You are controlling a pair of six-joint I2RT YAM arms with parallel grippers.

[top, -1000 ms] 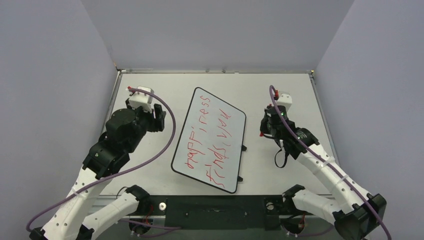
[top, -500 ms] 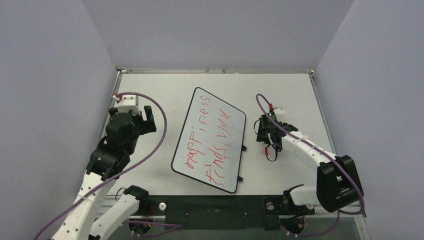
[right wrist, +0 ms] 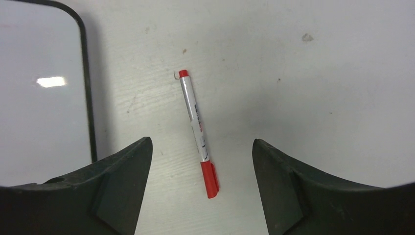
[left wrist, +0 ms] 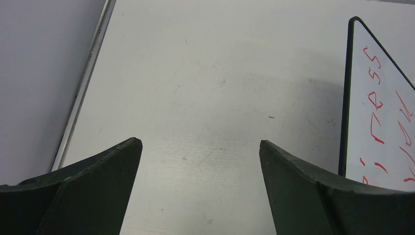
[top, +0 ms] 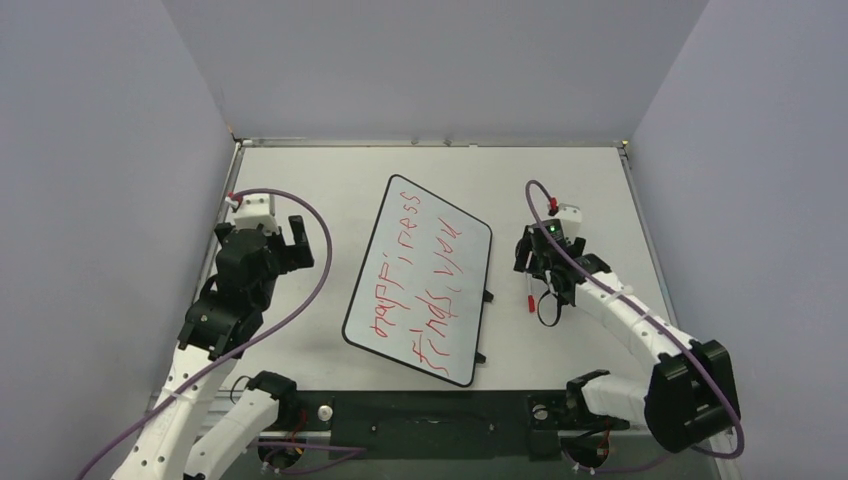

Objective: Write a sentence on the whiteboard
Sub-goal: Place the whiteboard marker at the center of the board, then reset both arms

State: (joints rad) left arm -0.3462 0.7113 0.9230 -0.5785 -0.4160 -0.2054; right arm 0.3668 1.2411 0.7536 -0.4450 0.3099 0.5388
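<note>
The whiteboard (top: 470, 262) lies tilted on the middle of the table, with the sentence (top: 415, 275) on it in two rows of red lettering. Its lettered edge (left wrist: 379, 93) shows at the right of the left wrist view, and a blank corner (right wrist: 44, 107) at the left of the right wrist view. A red-capped marker (right wrist: 197, 128) lies flat on the table just right of the board (top: 529, 293). My right gripper (right wrist: 200, 141) hovers open above it, one finger on each side, not touching. My left gripper (top: 297, 243) stands open over bare table (left wrist: 199, 142), left of the board.
Two small black clips (top: 487, 296) stick out from the board's right long edge. A metal rail (left wrist: 80, 93) runs along the table's left side next to the grey wall. Purple cables loop above both wrists (top: 320, 250).
My right gripper has opened and let the marker drop onto the table, then drawn back a little. The left arm has pulled away from the board and its jaws have spread wider.
</note>
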